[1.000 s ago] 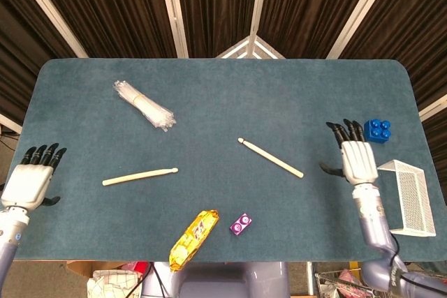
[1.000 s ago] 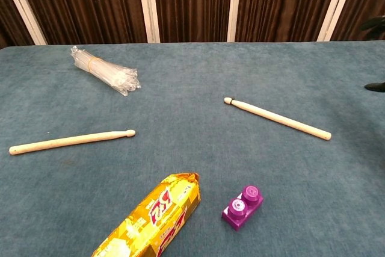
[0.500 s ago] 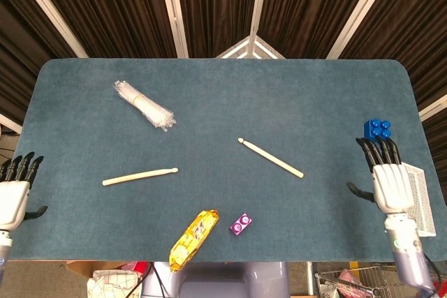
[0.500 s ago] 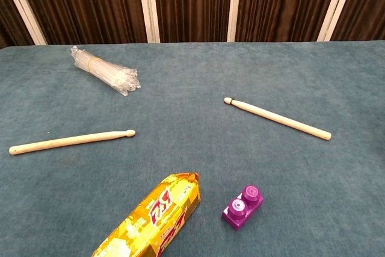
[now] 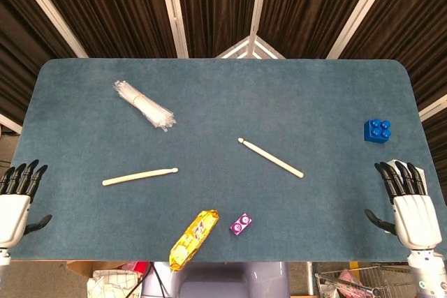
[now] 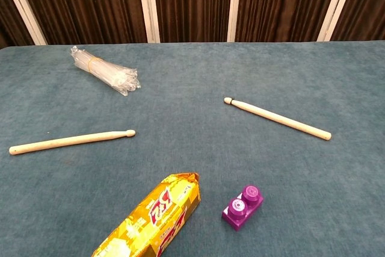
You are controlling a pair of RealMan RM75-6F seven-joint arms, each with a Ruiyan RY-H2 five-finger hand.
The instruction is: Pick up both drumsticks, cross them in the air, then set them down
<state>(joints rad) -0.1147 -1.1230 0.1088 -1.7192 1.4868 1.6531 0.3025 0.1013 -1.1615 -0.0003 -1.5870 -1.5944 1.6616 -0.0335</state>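
Drumsticks are both flat on the desk [image 5: 279, 95], a big teal carpeted top that fills most of the head view. Left drumstick [image 5: 140, 176] lies near the front-left, tip pointing toward the middle. Right drumstick [image 5: 271, 158] sits around the centre, angled, tip toward the back-left. They're well apart, nothing touching either one.

Left hand [image 5: 14, 197] is at the desk's front-left edge, fingers spread and pointing up, holding nothing. Right hand [image 5: 408, 200] is at the front-right corner, same deal: fingers fanned out, nothing in it. Neither shows in the chest view.

Other stuff, bigger to smaller: a bundle of clear plastic sticks [image 5: 144, 105] with a band round it, back-left. A yellow snack packet [image 5: 193, 239] at the front edge, with a purple toy block [image 5: 241, 225] just beside it on the right. A blue toy block [image 5: 377, 130] sits near the right edge.
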